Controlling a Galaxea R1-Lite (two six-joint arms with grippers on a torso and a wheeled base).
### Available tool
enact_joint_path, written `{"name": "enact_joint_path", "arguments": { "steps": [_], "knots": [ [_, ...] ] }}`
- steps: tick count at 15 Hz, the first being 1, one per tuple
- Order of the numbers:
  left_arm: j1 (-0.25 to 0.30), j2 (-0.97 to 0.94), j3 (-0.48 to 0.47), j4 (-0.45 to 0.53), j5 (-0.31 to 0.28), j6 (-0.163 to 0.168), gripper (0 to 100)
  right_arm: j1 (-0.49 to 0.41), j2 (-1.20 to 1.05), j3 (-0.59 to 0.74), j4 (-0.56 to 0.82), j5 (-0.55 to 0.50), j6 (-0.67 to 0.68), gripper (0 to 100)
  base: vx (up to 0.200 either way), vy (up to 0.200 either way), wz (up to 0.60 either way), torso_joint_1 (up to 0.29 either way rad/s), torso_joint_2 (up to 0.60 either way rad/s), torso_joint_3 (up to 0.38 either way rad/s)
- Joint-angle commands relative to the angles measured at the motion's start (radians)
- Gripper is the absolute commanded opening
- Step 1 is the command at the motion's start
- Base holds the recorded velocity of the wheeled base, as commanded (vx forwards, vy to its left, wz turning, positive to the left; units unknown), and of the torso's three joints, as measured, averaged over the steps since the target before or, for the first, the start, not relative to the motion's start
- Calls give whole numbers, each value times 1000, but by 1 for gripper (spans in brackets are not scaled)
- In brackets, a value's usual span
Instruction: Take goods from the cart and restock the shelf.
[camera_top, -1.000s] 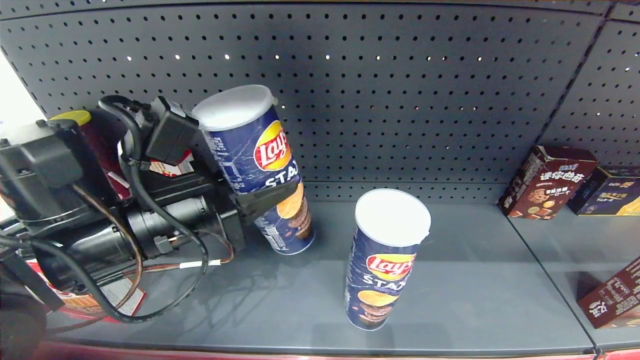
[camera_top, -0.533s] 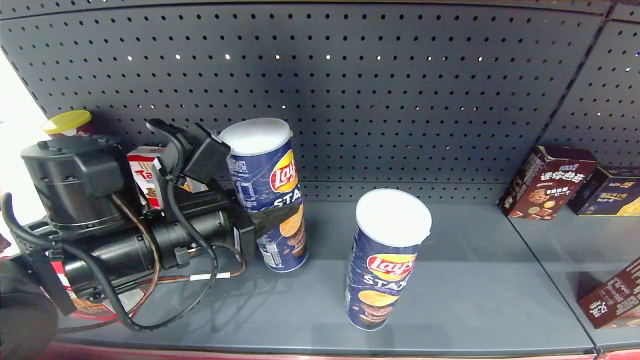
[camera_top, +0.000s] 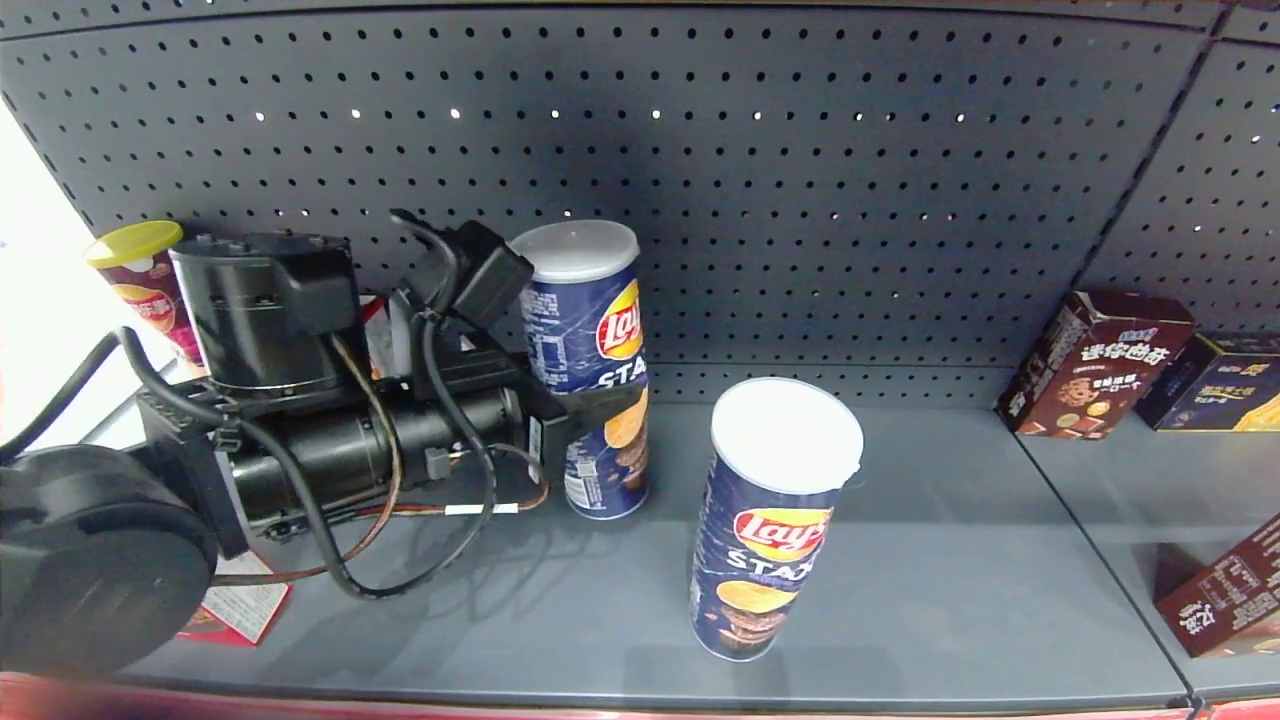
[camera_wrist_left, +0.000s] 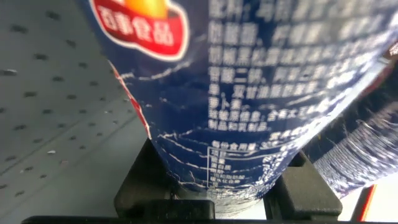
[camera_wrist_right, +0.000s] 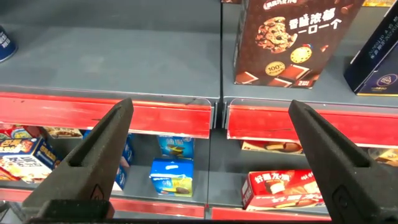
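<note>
Two hazards with left end effector (camera_top: 592, 402) clamped on chip can (camera_top: 578, 300) near shelf's (camera_top: 950, 570) back edge: tipping if released tilted, knocking second can (camera_top: 772, 520).

Shop: pegboard shelf (camera_top: 930, 580), snack boxes (camera_top: 1095, 365)

Can 1: dark blue cylindrical cardboard crisp can with white plastic lid (camera_top: 585, 330). Upright, slightly left of centre, just in front of the perforated back panel. Clamped at mid-height by the left gripper (camera_top: 600, 392).
Can 1 base: at deck level; contact cannot be confirmed.
Can 2: identical can (camera_top: 770, 520). Upright, free-standing, nearer and to the right, apart from Can 1.
Shelf: dark grey metal deck (camera_top: 950, 560).
</note>
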Motion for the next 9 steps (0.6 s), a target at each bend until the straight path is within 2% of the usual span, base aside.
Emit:
{"name": "enact_joint_path", "arguments": {
  "steps": [1,5,9],
  "knots": [
    [-5,57,-42,11,4,0,0,1,2,-1,0,0,0,100,0,0,0,0,0,0],
    [2,146,-153,12,-3,0,0,1,2,0,0,0,1,100,0,0,0,0,0,0],
    [1,197,-171,3,-9,12,0,1,2,0,0,0,0,100,0,0,0,0,0,0]
  ]
}}
